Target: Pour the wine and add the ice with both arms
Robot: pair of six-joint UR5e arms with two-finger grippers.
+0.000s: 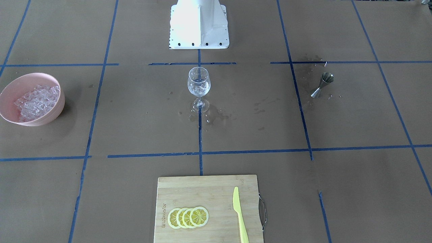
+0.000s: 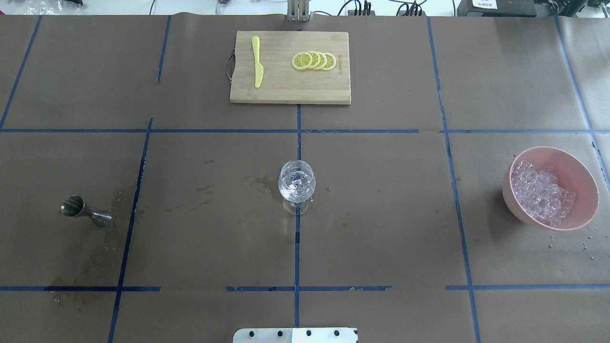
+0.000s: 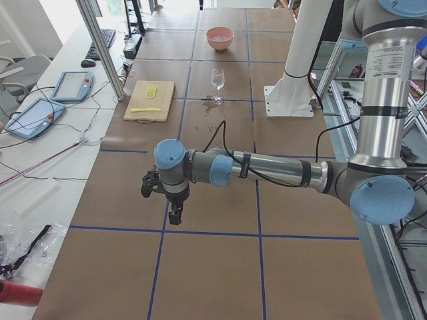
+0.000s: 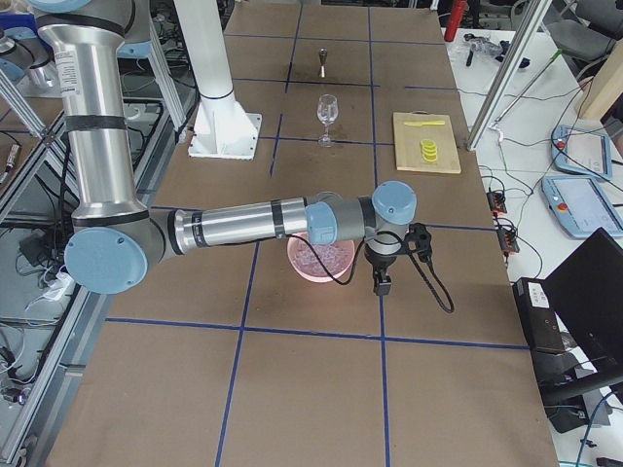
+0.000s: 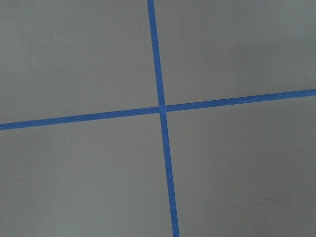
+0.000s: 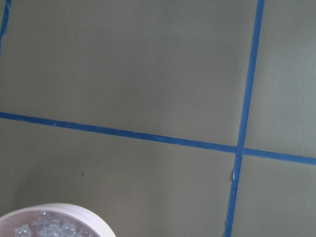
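Illegible logo [image 1: 164, 216] on cutting board [image 1: 202, 190]

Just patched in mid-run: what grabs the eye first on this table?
The wine glass standing dead centre, with what look like cubes in it and wet splashes around its foot. Next, the pink bowl heaped with ice on the robot's right, and the yellow lemon slices fanned on the cutting board at the far edge.
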